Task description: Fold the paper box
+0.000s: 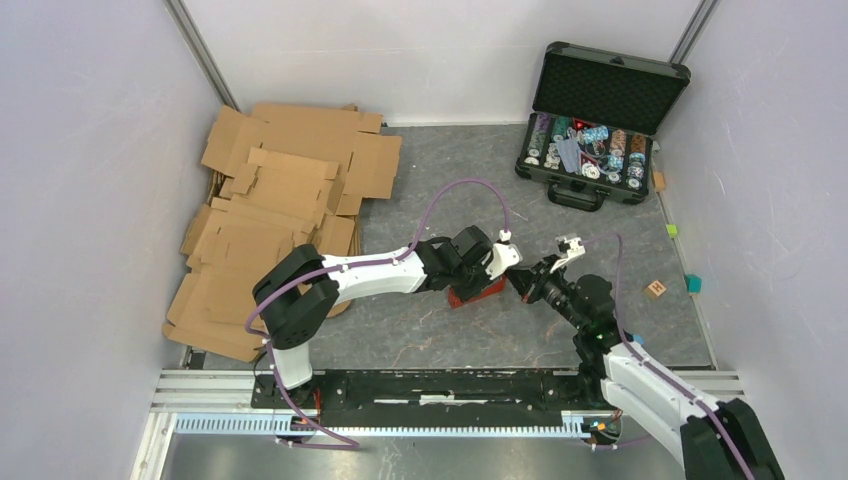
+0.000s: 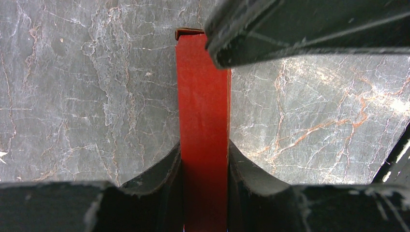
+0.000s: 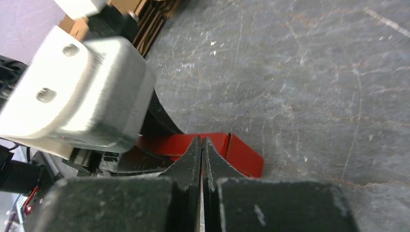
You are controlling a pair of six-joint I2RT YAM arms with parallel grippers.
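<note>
The red paper box (image 1: pixel 478 294) rests on the grey marble table at the centre. My left gripper (image 1: pixel 492 272) is shut on it: in the left wrist view a red wall of the paper box (image 2: pixel 203 111) runs upright between the two black fingers of that gripper (image 2: pixel 204 151), touching both. My right gripper (image 3: pixel 201 141) is shut with nothing between its fingers, its tips just in front of the paper box (image 3: pixel 244 155) and beside the left gripper's pale body (image 3: pixel 82 101). From above, the right gripper (image 1: pixel 524 283) sits at the box's right side.
A pile of brown corrugated cardboard sheets (image 1: pixel 280 210) covers the back left. An open black case of poker chips (image 1: pixel 595 120) stands at the back right. A small wooden cube (image 1: pixel 656 289) and a teal block (image 1: pixel 693 284) lie near the right wall.
</note>
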